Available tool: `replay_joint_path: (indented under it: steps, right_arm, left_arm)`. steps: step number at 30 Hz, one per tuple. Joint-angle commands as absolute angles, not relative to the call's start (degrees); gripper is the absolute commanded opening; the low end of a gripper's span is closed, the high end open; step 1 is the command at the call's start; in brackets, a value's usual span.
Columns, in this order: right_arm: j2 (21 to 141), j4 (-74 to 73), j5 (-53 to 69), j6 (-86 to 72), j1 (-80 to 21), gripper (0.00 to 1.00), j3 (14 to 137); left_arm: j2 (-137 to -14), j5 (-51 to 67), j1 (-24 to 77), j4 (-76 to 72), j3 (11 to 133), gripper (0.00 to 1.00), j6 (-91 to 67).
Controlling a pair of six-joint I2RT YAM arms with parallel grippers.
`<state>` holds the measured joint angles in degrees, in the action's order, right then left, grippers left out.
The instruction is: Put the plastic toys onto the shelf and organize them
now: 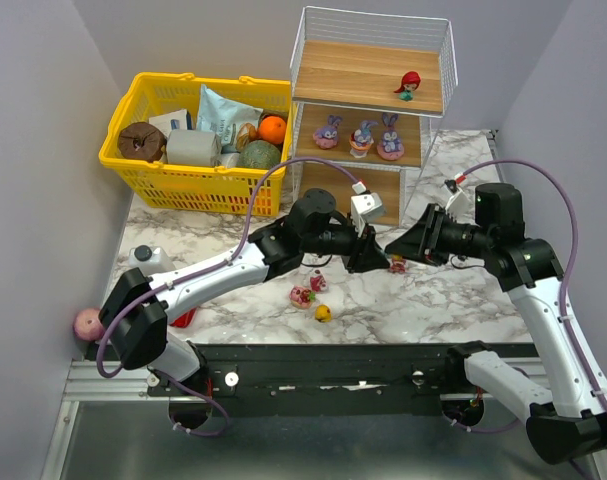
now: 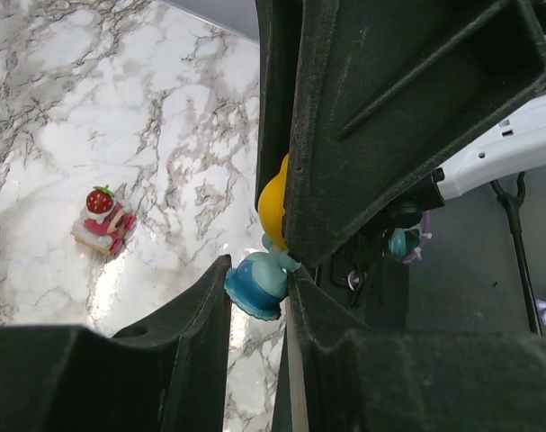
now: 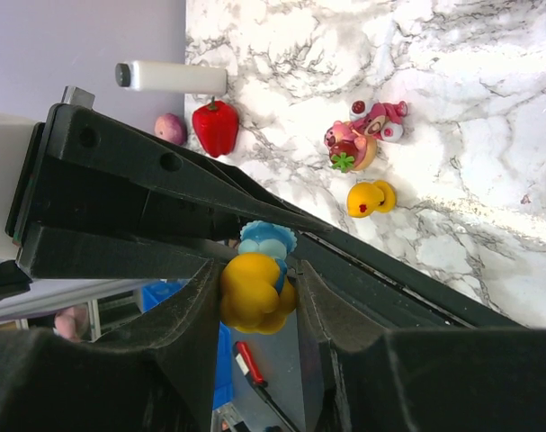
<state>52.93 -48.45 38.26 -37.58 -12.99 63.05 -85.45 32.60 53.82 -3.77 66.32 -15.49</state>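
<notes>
On shelf [image 1: 353,75]: top red-haired doll [image 1: 408,85], middle three purple-pink toys [image 1: 361,138] | left pincer [image 2: 257,301], right pincer [image 3: 255,297] both clamp yellow-haired doll [image 3: 250,286]

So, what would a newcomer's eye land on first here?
The two arms meeting nose to nose mid-table: the right fingers grip a yellow-haired doll by the head while the left fingers press on its blue skirt. Behind them, the shelf holds three small figurines on its middle board and a red-haired doll on top.
</notes>
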Motion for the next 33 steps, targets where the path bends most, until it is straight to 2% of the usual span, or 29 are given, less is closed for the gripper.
replay_joint_path:
  steps: [1,2,3,5,6,9,10,14,20,33]
  right_arm:
    - [51.86,-45.97,38.33,-38.93,-12.83,0.25,61.96]
    - [51.07,-44.23,37.1,-39.37,-12.83,0.3,61.7]
    - [50.72,-43.34,36.39,-40.07,-12.92,0.41,61.53]
    - [50.45,-41.84,34.12,-40.17,-12.92,0.48,61.87]
    - [50.36,-41.14,33.32,-40.25,-12.92,0.59,62.05]
    - [49.49,-36.05,31.38,-40.69,-12.92,0.76,62.14]
    - [49.48,-34.9,30.68,-40.78,-12.92,0.77,62.23]
    - [50.01,-29.91,27.25,-40.34,-13.27,0.8,63.9]
    - [48.43,-21.91,23.92,-39.82,-15.29,0.76,63.37]
    - [47.81,-16.26,21.71,-39.64,-16.88,0.6,62.23]
  left_arm:
    - [-85.69,30.68,54.58,-4.4,69.69,0.0,-16.17]
    - [-85.78,30.06,54.75,-4.22,69.96,0.0,-16.69]
    - [-85.78,29.36,55.02,-4.04,70.31,0.0,-17.83]
    - [-85.78,27.08,55.28,-3.87,71.19,0.0,-19.07]
    - [-85.78,26.29,55.54,-3.69,71.45,0.0,-19.77]
    - [-85.61,23.12,55.72,-3.69,72.33,0.0,-22.84]
    - [-85.52,22.51,55.81,-3.69,72.77,0.0,-24.33]
    - [-84.73,18.38,55.81,-5.36,73.12,0.0,-29.25]
    - [-84.2,14.15,55.81,-9.05,74.44,0.0,-35.85]
    - [-84.9,10.37,55.81,-11.86,77.7,0.0,-41.66]
